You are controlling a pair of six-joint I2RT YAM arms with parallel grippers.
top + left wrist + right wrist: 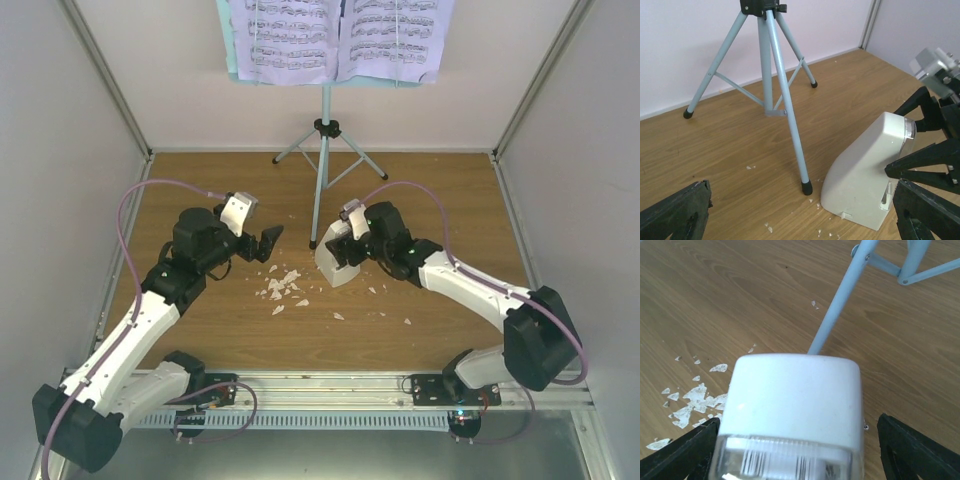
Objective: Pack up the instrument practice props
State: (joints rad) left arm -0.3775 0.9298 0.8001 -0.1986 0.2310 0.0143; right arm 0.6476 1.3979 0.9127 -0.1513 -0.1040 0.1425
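The pale blue music stand stands at the back on tripod legs, with printed sheet-music pages on its desk. The small white metronome sits beside the stand's near leg foot. My right gripper is open and straddles the metronome. Its left finger is against the side, and its right finger stands a little apart. A clear part with a lined scale shows at the metronome's near end. My left gripper is open and empty, to the left of the metronome.
Small white crumbs lie scattered on the wooden floor between the arms, some close to the metronome. White walls with metal corner posts enclose the back and sides. A metal rail runs along the near edge.
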